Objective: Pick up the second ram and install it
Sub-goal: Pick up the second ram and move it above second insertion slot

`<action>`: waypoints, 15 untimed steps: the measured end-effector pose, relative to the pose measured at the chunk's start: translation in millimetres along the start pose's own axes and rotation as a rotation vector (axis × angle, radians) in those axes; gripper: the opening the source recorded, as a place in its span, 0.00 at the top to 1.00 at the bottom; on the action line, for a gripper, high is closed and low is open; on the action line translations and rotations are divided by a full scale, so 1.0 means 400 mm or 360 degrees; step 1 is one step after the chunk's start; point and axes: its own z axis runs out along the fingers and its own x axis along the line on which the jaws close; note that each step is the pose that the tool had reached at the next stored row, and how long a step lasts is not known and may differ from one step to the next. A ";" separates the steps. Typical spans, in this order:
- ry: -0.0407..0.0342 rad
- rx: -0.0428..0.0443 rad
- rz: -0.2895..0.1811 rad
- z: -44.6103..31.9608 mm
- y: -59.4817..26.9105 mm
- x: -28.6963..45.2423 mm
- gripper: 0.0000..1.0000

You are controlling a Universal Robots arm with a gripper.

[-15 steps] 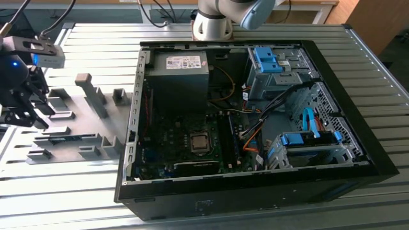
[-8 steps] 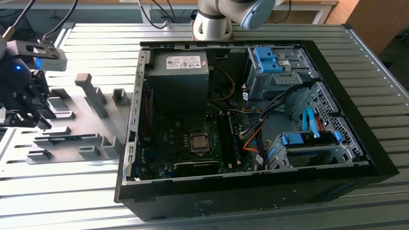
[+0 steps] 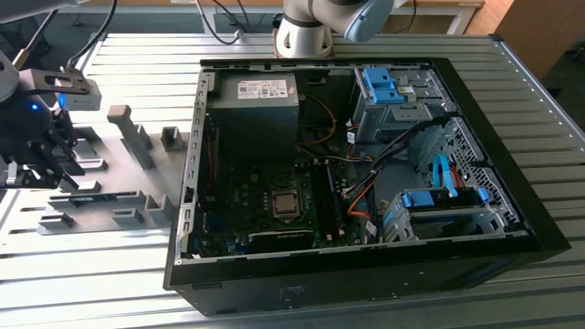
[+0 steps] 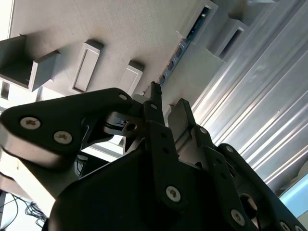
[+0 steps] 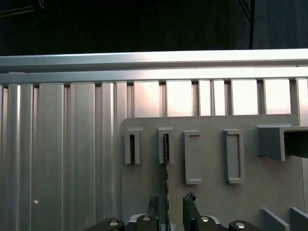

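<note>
The second ram (image 5: 166,183) is a long thin stick standing on edge in the slots of the grey fixture blocks (image 5: 165,144). In the second wrist view the ram (image 4: 173,60) shows its edge with small chips, running from a slotted block toward my fingers. My gripper (image 5: 171,204) is partly shut, with one fingertip on each side of the stick and a small gap on both sides. In the exterior view the gripper (image 3: 41,171) hangs low over the fixture plate (image 3: 109,164) at the exterior view's left.
An open black computer case (image 3: 366,264) lies in the middle of the slatted metal table (image 3: 92,274), with a power supply (image 3: 256,103), processor socket (image 3: 285,203) and memory slots (image 3: 329,199) inside. The arm's base (image 3: 306,34) stands behind the case. Several grey blocks (image 3: 137,140) rise from the plate.
</note>
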 end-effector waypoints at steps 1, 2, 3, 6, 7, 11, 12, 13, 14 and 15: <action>0.0000 0.0000 -0.0001 0.004 0.000 0.000 0.67; 0.0000 0.0000 -0.0003 0.009 0.000 0.001 0.67; 0.0000 0.0000 -0.0003 0.012 0.000 0.001 0.67; 0.0000 0.0000 -0.0004 0.014 0.000 0.001 0.65; 0.0000 0.0000 -0.0004 0.014 0.000 0.001 0.65; 0.0000 0.0000 -0.0004 0.014 0.000 0.001 0.59; 0.0000 0.0000 -0.0004 0.015 0.000 0.001 0.59; 0.0000 0.0000 -0.0004 0.015 0.000 0.001 0.59; 0.0000 0.0000 -0.0004 0.015 0.000 0.001 0.59; 0.0000 0.0000 -0.0004 0.015 0.000 0.001 0.59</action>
